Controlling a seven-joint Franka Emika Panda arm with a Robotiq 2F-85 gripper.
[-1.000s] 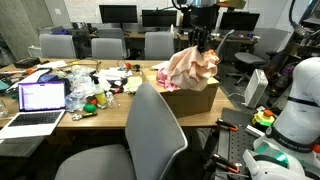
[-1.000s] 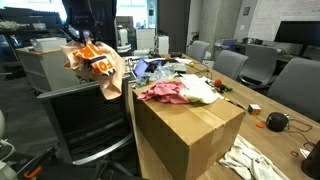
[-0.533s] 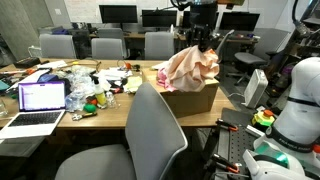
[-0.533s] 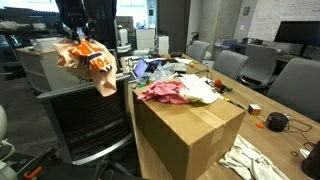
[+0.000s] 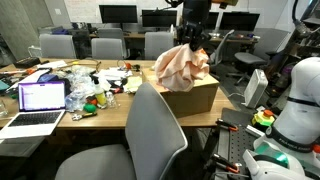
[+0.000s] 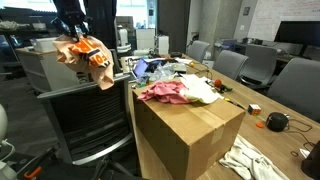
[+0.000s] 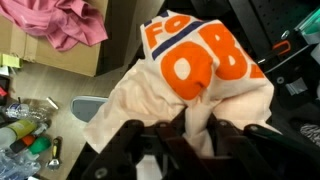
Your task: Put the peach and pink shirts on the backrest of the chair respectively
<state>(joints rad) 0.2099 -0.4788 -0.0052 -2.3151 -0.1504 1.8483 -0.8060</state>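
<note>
Peach shirt (image 5: 177, 68), hanging from clenched claw (image 5: 191, 43)

Peach shirt (image 7: 130, 110): pale peach, bold orange lettering across the front.
Pink shirt (image 7: 65, 25), 10 o'clock in wrist view: plain rose pink.
Box (image 6: 190, 135): plain brown cardboard.
Chair (image 5: 150, 125): plain grey.

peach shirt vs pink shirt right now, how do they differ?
Position: the peach shirt hangs in the air from the shut pincer; the pink shirt lies crumpled on top of the cardboard box.
Colour: the peach shirt is pale with orange lettering; the pink shirt is a deeper rose, no print visible.
Size: the peach shirt looks the larger bundle.
Shared: both are soft, bunched cloth, and neither is on the chair backrest.
</note>
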